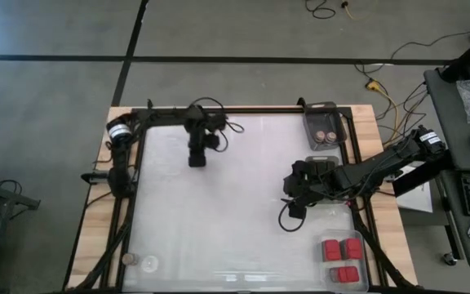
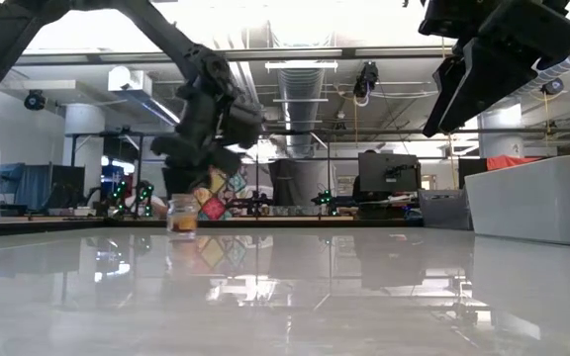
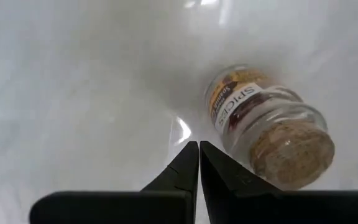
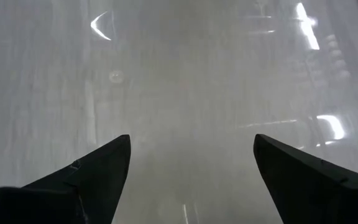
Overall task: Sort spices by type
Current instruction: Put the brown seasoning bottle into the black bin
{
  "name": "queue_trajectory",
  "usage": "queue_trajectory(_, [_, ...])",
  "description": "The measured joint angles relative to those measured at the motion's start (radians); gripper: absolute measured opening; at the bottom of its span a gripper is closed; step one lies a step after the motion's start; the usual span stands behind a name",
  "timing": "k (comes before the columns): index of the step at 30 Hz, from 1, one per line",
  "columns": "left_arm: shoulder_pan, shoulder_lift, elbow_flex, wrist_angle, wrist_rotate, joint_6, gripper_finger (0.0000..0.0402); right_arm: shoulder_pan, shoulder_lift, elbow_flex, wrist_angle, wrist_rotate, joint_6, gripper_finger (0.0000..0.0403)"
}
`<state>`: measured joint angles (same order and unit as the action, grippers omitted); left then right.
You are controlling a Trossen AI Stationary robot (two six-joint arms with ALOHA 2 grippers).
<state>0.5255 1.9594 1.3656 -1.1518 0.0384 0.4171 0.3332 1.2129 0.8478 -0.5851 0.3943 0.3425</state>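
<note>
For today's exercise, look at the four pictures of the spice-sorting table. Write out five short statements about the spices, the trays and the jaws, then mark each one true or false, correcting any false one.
1. The left gripper has its jaws shut and holds nothing. True.
2. The small spice jar seen in the left wrist view is clamped between those jaws. False: it stands on the table beside them, untouched.
3. The red blocks lie together in a clear tray at the table's near right corner. True.
4. The right gripper is shut on a red block. False: its jaws stand open with only bare table between them.
5. The tray at the far right holds black blocks. False: it holds two round jars.
</note>
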Motion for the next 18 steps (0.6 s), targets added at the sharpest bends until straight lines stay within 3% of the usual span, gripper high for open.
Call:
queue_trajectory(7, [-0.157,0.000,0.016,0.075,0.231,-0.008,0.0000,0.000,0.000,0.000,0.018,0.002,-0.008,0.0325])
queue_trajectory(18, [-0.304,-0.048,-0.029,0.040,0.234,-0.151,0.0000,0.000,0.000,0.000,0.157,0.002,-0.129,0.0333])
